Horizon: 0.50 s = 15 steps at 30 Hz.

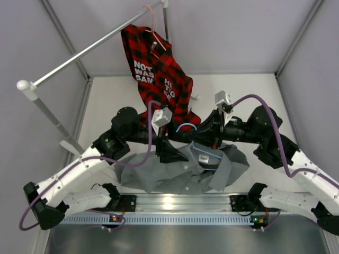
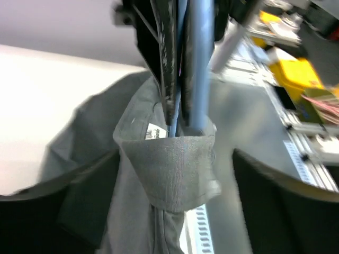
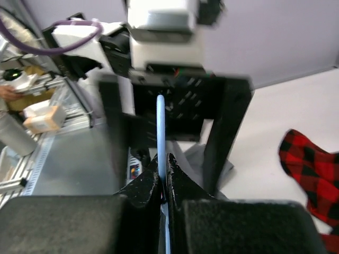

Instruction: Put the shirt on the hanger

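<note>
**Layout around both grippers**

Right gripper (image 3: 163, 182) and left gripper (image 1: 168, 151) face each other above the shirt (image 1: 180, 177). The hanger (image 3: 160, 124) sits between the right fingertips and runs straight ahead into the gap between the left fingers (image 3: 226, 127). Just ahead of the left gripper, the hanger's end drops into the collar (image 2: 169, 159). The rest of the shirt lies below both grippers on the table (image 1: 108, 100). Beyond both, a second shirt (image 1: 159, 74) hangs from a rail (image 1: 90, 50), ahead-right of the right gripper.

The shirt (image 1: 180, 177) is soft, matt grey cloth. The hanger (image 3: 160, 121) looks like smooth, pale-blue plastic. At twelve o'clock, the plaid shirt (image 1: 159, 74) is matt cloth under a shiny metal rail (image 1: 95, 46). My right gripper (image 3: 163, 182) has matt black plastic fingers (image 3: 143, 193).
</note>
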Available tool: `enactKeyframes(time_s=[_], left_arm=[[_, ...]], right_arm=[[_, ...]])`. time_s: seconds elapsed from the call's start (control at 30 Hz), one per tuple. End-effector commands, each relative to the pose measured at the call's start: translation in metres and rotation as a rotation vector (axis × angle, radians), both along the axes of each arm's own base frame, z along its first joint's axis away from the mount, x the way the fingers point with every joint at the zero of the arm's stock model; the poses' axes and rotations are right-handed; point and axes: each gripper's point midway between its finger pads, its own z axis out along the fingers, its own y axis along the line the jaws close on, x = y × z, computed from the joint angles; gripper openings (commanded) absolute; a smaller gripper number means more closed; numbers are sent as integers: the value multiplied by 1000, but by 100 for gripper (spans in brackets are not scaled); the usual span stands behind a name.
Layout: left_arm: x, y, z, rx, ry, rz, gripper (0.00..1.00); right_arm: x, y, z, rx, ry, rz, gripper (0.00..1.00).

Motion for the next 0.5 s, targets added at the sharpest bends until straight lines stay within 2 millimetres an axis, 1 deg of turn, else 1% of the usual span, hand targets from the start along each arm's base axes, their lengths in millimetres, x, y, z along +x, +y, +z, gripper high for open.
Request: enactKeyframes(time_s=[0.0,0.03,0.07,0.1,0.13,0.17,0.2,0.23,0.27,0.3,0.33,0.37,0.4,0.43,0.47], left_arm=[[26,19,59,-109,-169,264,98],[34,24,62,-101,-194,326,98],[36,36,74,-125,-223,389,98],[56,48,74,-109,-225,536,98],[56,66,86,-149,-245,614,98],[63,76,79,-144,-240,685,98],[67,89,78,-156,-234,756,98],[76,119,85,-200,-221,915,98],[85,129,66,-177,-192,996,98],[87,140,61,-192,-158,1053,98],[87,159,59,-224,-133,1129,98],[86,161,51,-221,-111,1131,98],[83,156,34,-205,-70,1107,98],[78,152,31,-218,-56,1073,98],[63,142,31,-239,-54,974,98]], right_arm=[[13,-16,21,60,-59,-141,0],[20,-26,25,60,-66,-215,0],[23,-32,28,61,-70,-253,0],[27,-43,37,76,-91,-310,0],[29,-47,34,55,-86,-334,0],[30,-53,36,55,-92,-358,0],[29,-60,44,64,-112,-380,0],[33,-67,42,50,-107,-423,0],[35,-72,45,55,-106,-449,0],[34,-79,51,71,-111,-472,0],[40,-87,52,75,-106,-522,0],[42,-91,55,85,-101,-548,0],[41,-98,61,107,-101,-574,0],[47,-104,63,115,-94,-617,0],[50,-108,65,118,-89,-644,0]])
